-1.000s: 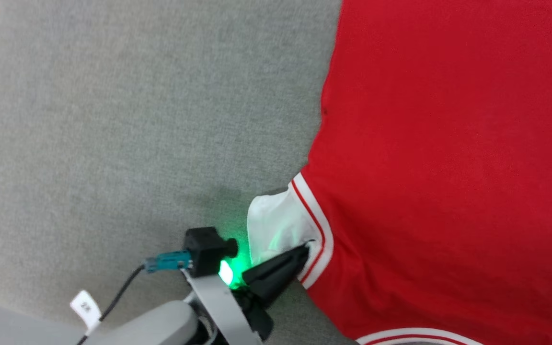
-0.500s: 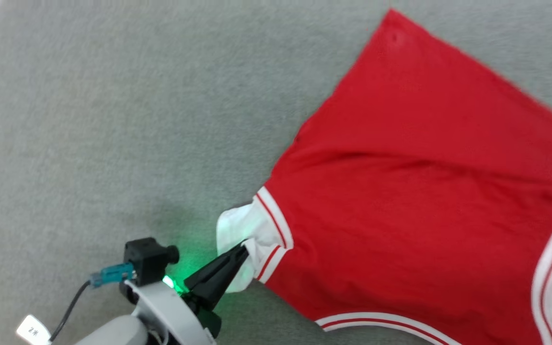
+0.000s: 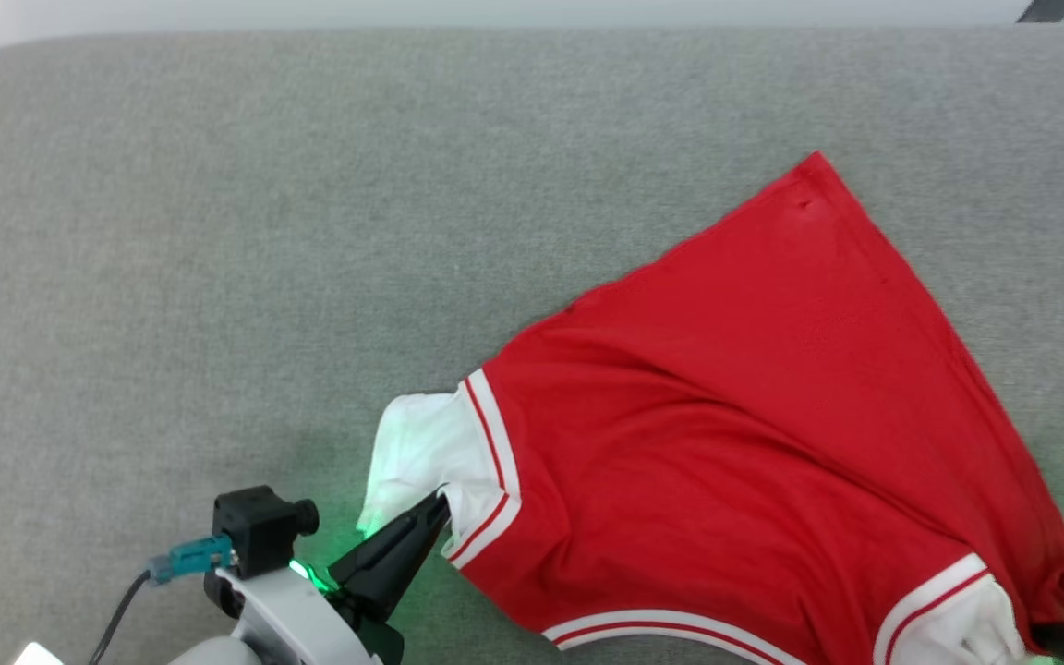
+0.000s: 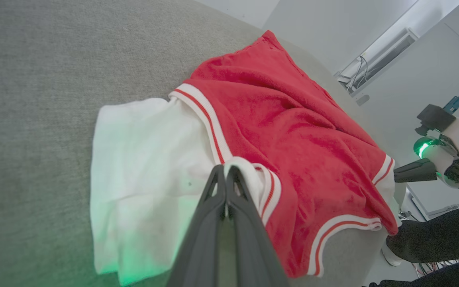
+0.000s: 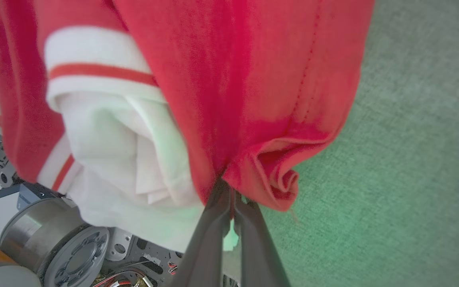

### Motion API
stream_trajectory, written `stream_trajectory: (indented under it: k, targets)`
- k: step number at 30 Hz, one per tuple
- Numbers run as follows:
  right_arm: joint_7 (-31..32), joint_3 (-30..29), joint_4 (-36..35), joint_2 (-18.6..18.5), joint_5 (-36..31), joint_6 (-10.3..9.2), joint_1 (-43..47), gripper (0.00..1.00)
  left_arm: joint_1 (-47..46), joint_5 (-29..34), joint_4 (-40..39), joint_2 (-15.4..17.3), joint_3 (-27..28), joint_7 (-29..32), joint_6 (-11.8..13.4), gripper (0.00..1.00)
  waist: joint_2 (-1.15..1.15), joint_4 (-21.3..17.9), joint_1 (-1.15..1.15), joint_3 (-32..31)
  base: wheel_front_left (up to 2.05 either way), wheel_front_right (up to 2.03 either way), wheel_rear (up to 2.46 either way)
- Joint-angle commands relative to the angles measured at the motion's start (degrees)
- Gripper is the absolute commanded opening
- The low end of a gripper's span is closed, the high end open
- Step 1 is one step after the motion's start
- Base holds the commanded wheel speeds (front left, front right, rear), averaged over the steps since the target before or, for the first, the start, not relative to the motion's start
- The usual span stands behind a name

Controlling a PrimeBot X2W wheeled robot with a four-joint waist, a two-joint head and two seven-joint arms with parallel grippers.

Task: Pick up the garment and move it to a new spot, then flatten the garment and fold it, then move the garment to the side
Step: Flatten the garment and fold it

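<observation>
**Change against the earlier pictures.** The head view had swung and pulled back, so the shift in framing was the camera's. Half a second earlier the shirt ran off the right edge. Now almost all of it sat in frame, with its far corner and the far border of the grey surface [image 3: 310,231] in sight. A second sleeve and a dark fingertip had entered at the lower right. The left grip matched the earlier frames: same sleeve, same place beside the trim.

**Item: the garment [image 3: 754,443].** It lay right of centre on the grey surface with a plain red face up and no lettering visible. It spread flat toward the far corner and creased toward the near edge. One white sleeve [image 3: 417,448] pointed left and was washed in green light from the wrist. The striped trim [image 3: 486,434] edged the armhole, and a like band ran along the neckline.

**Item: left gripper [image 3: 435,508].** Its fingers were pressed together with no gap. They pinched the white sleeve just beside the striped trim.

**Item: right gripper [image 3: 1049,635].** It sat at the lower right corner of the head view. In its wrist view the fingers were closed tight on a bunched fold of red cloth, next to the crumpled second sleeve [image 5: 126,143].
</observation>
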Motion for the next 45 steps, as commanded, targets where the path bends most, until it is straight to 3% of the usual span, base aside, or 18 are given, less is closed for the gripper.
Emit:
stream_trajectory:
  k: [1, 2, 3, 4, 14, 18, 22, 27, 32, 41, 42, 43, 45]
  targets:
    - [-0.3, -1.8, -0.4, 1.2, -2.0, -0.07, 1.4, 0.24, 0.9, 0.2, 0.2, 0.0, 0.0, 0.0, 0.1, 0.0, 0.0, -1.2, 0.0, -1.3, 0.0, 0.0, 0.0]
    - [-0.6, -3.1, -0.7, 1.4, -2.9, -0.07, 1.7, 0.38, 1.0, 0.3, 0.3, 0.0, -0.1, 0.0, 0.0, 0.0, 0.0, -1.2, 0.0, -1.4, 0.0, 0.0, 0.0]
    - [-0.6, -3.1, -0.7, 1.4, -2.9, -0.07, 1.7, 0.38, 1.0, 0.3, 0.3, 0.0, -0.1, 0.0, 0.0, 0.0, 0.0, -1.2, 0.0, -1.4, 0.0, 0.0, 0.0]
    - [-0.7, -4.4, -1.2, 1.5, -3.5, -0.07, 1.9, 1.0, 1.0, 0.3, 0.3, 0.0, -0.2, 0.0, 0.0, 0.0, 0.0, -1.3, 0.0, -1.6, 0.0, 0.0, 0.0]
    - [0.5, -26.6, -5.8, 1.1, -4.0, -0.07, 4.3, 1.0, 1.9, 0.5, -0.4, -2.7, 0.8, 0.0, -0.2, 0.0, 0.0, 2.1, 0.0, -2.3, 0.0, 0.0, 0.0]
    - [0.7, -28.8, -5.1, 4.5, -9.5, -0.07, -3.4, 1.0, 0.7, 0.9, 0.0, -4.6, -0.5, 0.0, -0.2, 0.0, 0.0, 4.8, 0.0, -2.0, 0.0, 0.0, 0.0]
    - [1.6, -23.0, -1.4, 9.6, -14.8, -0.07, -15.8, 1.0, -1.1, 1.3, 0.1, -6.3, -2.2, 0.0, -0.2, 0.0, 0.0, 7.7, 0.0, -0.4, 0.0, 0.0, 0.0]
    - [4.8, -13.3, 8.0, 13.1, -19.4, -0.07, -29.7, 1.0, -4.4, 1.1, -0.2, -8.3, -4.1, 0.0, -0.2, 0.0, 0.0, 11.4, 0.0, 3.1, 0.0, 0.0, 0.0]
    - [7.5, -4.8, 17.8, 14.4, -20.8, -0.07, -40.1, 1.0, -7.1, 1.5, 0.6, -10.6, -5.2, 0.0, -0.2, 0.0, 0.0, 13.8, 0.0, 6.6, 0.0, 0.0, 0.0]
    - [12.6, 7.2, 27.1, 12.5, -12.6, -0.07, -46.1, 1.0, -9.0, 1.7, 1.5, -12.3, -5.8, 0.0, -0.2, 0.0, 0.0, 15.6, 0.0, 9.0, 0.0, 0.0, 0.0]
    - [12.7, 8.2, 27.4, 12.3, -11.8, -0.07, -46.3, 0.93, -8.8, 1.6, 1.5, -12.2, -5.8, 0.0, -0.2, 0.0, 0.0, 15.5, 0.0, 9.0, 0.0, 0.0, 0.0]
    - [12.4, 9.0, 27.5, 12.2, -11.2, -0.07, -46.6, 0.46, -8.7, 1.5, 1.6, -12.1, -5.7, 0.0, -0.2, 0.0, 0.0, 15.4, 0.0, 8.8, 0.0, 0.0, 0.0]
    - [10.9, 10.2, 27.6, 12.2, -9.5, -0.07, -47.4, 0.0, -8.7, 1.0, 1.9, -11.8, -5.5, 0.0, -0.2, 0.0, 0.0, 14.9, 0.0, 8.4, 0.0, 0.0, 0.0]
